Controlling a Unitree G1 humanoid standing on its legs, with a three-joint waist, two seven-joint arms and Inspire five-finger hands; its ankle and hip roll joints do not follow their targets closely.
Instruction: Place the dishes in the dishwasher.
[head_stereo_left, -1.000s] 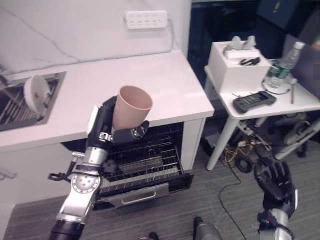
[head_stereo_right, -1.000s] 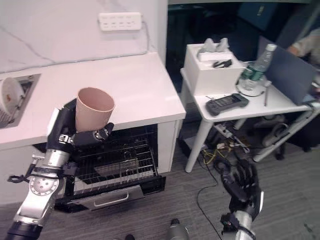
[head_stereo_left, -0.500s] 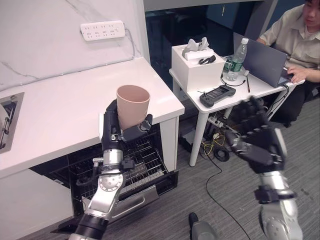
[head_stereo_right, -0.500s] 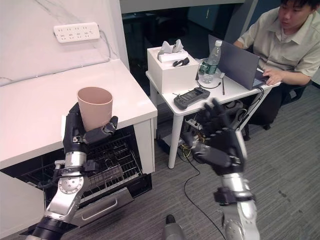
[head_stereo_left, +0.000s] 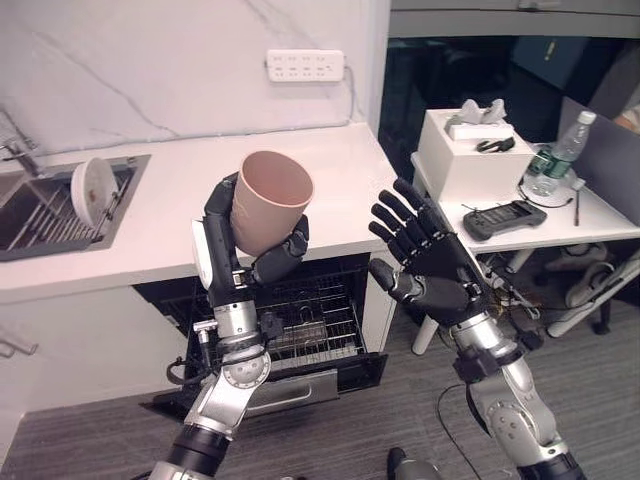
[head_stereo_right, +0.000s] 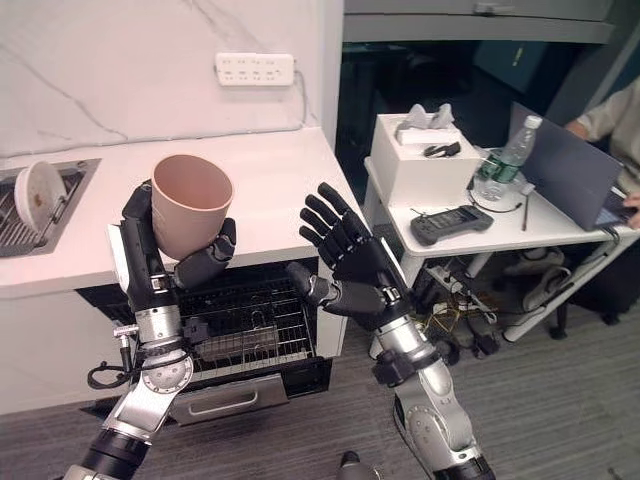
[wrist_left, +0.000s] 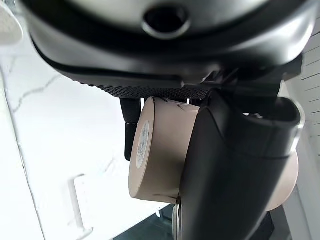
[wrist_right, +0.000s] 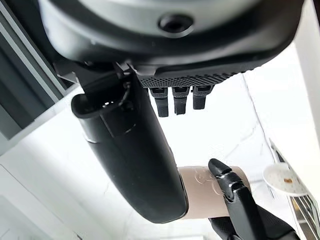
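Left hand (head_stereo_left: 232, 240) raised in front of the white surface (head_stereo_left: 170, 200), fingers and thumb curled round a beige plastic cup (head_stereo_left: 268, 200). Cup held upright, mouth tilted slightly toward the camera, empty inside. Left wrist view: thumb lies across the cup's side (wrist_left: 165, 150), with a small round sticker on its base.

Right hand (head_stereo_left: 425, 262) raised just beside the cup, to its right, not touching it. Fingers straight and fanned apart, palm turned toward the cup, holding nothing. Right wrist view: the cup (wrist_right: 200, 192) shows past this hand's thumb, with the left hand's dark fingers wrapped over it.

Below both hands: black dishwasher (head_stereo_left: 300, 330) set under the surface, door dropped open, wire rack (head_stereo_left: 310, 315) pulled out.

Farther left: steel sink (head_stereo_left: 45, 205) sunk in the surface, white round plate (head_stereo_left: 88, 190) standing on edge in it. White power strip (head_stereo_left: 305, 65) fixed on the marble wall behind.

Farther right: small white side table (head_stereo_left: 590, 215) carrying a white box (head_stereo_left: 470, 155), black handheld controller (head_stereo_left: 505, 217) and clear plastic water bottle (head_stereo_left: 558, 160).
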